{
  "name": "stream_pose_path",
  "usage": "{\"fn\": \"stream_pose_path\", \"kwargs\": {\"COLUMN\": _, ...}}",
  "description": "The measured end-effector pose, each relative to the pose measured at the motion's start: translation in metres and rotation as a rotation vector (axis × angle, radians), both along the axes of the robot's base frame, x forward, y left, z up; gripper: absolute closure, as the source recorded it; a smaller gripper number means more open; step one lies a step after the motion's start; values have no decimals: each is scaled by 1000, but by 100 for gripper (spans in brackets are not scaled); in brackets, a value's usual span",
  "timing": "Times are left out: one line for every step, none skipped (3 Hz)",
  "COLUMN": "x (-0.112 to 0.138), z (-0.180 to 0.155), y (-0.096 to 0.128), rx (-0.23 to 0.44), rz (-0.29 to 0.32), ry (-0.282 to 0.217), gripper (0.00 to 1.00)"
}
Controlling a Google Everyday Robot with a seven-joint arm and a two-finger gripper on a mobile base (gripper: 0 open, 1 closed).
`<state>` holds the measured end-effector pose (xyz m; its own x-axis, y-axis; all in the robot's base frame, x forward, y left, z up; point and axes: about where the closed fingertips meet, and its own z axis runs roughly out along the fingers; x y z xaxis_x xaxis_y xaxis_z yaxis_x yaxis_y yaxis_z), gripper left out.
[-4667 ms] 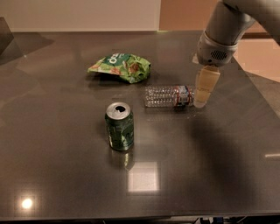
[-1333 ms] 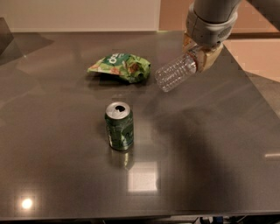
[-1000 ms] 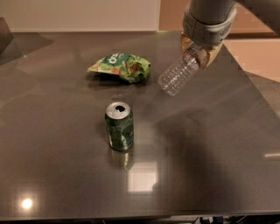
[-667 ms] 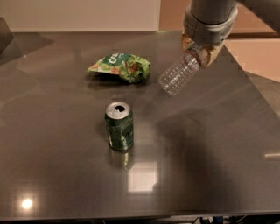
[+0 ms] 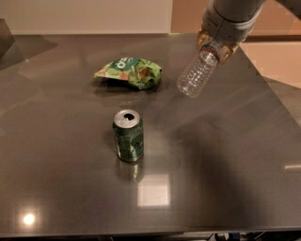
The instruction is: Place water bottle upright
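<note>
The bottle (image 5: 196, 73) is up in the air at the top right, well clear of the table (image 5: 70, 155). It's clear plastic with ribs, and it hangs tilted, base pointing down and left, neck end up and right. The gripper (image 5: 214, 47) is clamped on that neck end, with tan fingers (image 5: 201, 39) pressed on either side. There's a hint of red where the label band would be, right at the pinch.

The table is a dark, glossy grey-brown slab. Going left to right on it: a small bright light spot (image 5: 29, 219) reflects near the front-left edge. A crumpled green snack bag (image 5: 129, 73) lies toward the back, and an opened green can (image 5: 128, 135) stands upright in the middle. A pale square glare (image 5: 153, 189) sits just in front of the can. The arm's soft shadow falls to the right of the can. Behind the table there's a cream wall (image 5: 94, 14), and a tan-orange area shows off to the right.

The cap is mostly buried between the fingers, so it's hard to make out. The grey arm (image 5: 230, 16) gets cut off by the top edge. The label text on the bag is too blurry to read.
</note>
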<state>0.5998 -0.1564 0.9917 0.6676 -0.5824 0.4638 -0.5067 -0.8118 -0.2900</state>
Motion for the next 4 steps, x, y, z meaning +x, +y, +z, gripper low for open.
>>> {"fn": "stream_pose_path", "kwargs": {"x": 15, "z": 11, "y": -1, "rx": 6, "rz": 141, "ry": -46, "gripper": 100}}
{"fn": "stream_pose_path", "kwargs": {"x": 24, "z": 16, "y": 2, "rx": 18, "rz": 290, "ry": -86, "gripper": 100}}
{"fn": "stream_pose_path", "kwargs": {"x": 23, "z": 18, "y": 4, "rx": -2, "rz": 436, "ry": -146, "gripper": 100}}
{"fn": "stream_pose_path", "kwargs": {"x": 15, "z": 19, "y": 3, "rx": -54, "rz": 560, "ry": -244, "gripper": 100}}
